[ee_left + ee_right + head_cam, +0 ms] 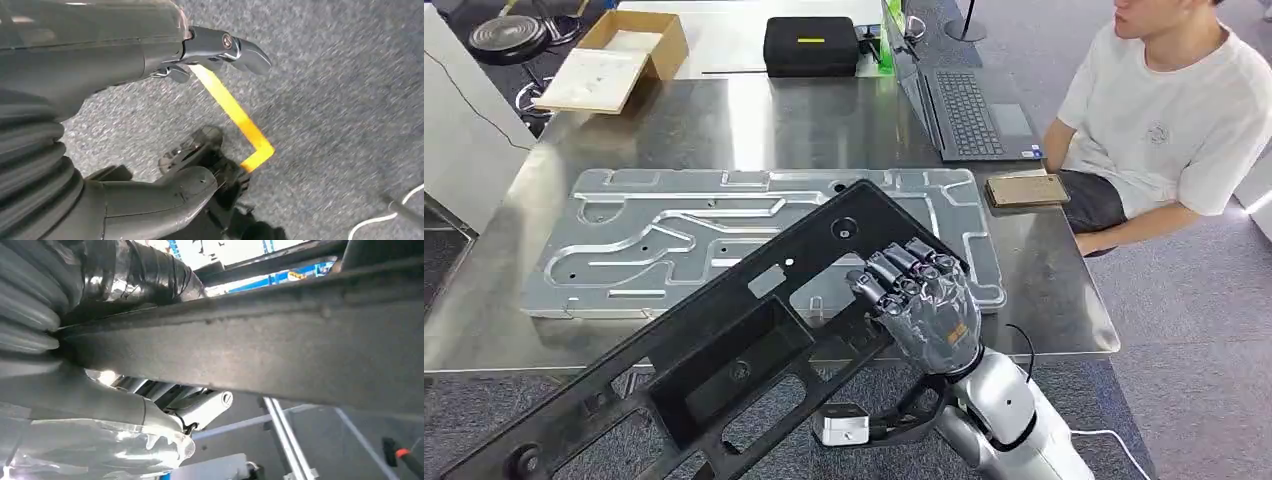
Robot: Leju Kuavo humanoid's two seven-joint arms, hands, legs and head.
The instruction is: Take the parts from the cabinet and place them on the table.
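Note:
A long black plastic part (724, 340) with cut-outs slants from the lower left up over the table's front edge. My right hand (919, 310) grips it at its right side, fingers curled over the rim. Its far end overlaps a flat silver machined plate (654, 245) lying on the steel table (724, 125). In the right wrist view the black part (280, 345) runs across close to my right hand (75, 385). My left hand (115, 55) hangs over grey carpet, fingers apart, holding nothing.
A person (1164, 110) in a white shirt sits at the table's right side. A laptop (969, 110) and a phone (1027, 189) lie near them. A black case (811, 45) and a cardboard box (619, 55) stand at the back. Yellow tape (235, 115) marks the floor.

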